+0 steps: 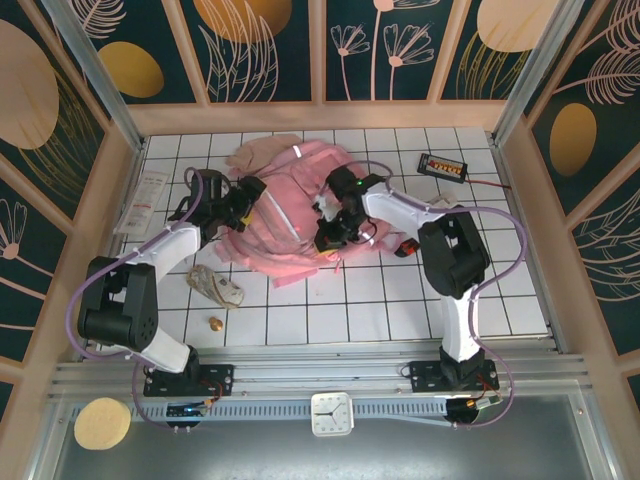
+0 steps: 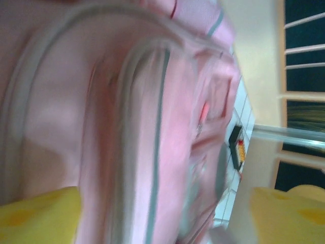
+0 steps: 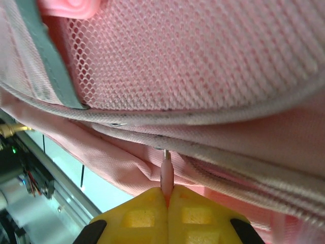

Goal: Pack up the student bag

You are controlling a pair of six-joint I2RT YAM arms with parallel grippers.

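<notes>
Packing appears early: the right gripper [image 3: 167, 195] clamps the zipper pull [image 3: 166, 172] of the student bag [image 1: 290, 215] directly ahead; the left gripper [image 2: 162, 213] stands wide.

A pale pink student bag [image 1: 290, 205] lies rumpled on the white tiled table [image 1: 400, 300], upper centre of the frame. The left gripper [image 1: 243, 200] is at its left edge and the right gripper [image 1: 333, 232] is on its right side. A black box [image 1: 443, 166] sits upper right; a crumpled pouch [image 1: 215, 287] and a small brown object [image 1: 214, 323] lie lower left.
</notes>
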